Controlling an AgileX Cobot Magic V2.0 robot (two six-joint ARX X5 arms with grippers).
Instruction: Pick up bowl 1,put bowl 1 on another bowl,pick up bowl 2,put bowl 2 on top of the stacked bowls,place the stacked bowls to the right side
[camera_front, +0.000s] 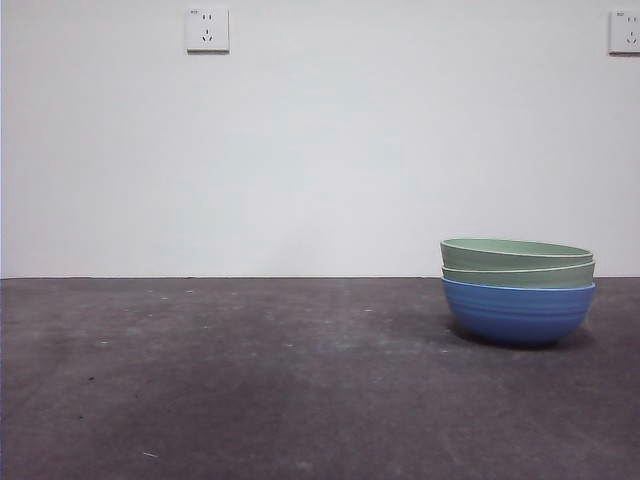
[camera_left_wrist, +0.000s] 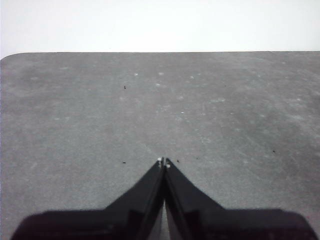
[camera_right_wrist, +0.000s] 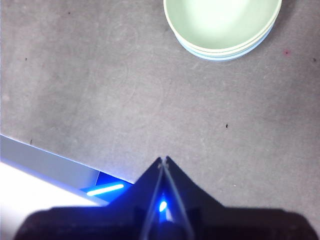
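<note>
Stacked bowls (camera_front: 517, 290), nested for compactness (task seemingly complete), well ahead of right gripper (camera_right_wrist: 163, 160); both grippers closed, empty.

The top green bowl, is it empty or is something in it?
Empty. The right wrist view looks down into the top green bowl of the stacked bowls and shows only its bare pale inside.

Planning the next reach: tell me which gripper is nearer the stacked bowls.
Right. The right gripper has the stacked bowls in view; the left gripper sees only bare table.
</note>
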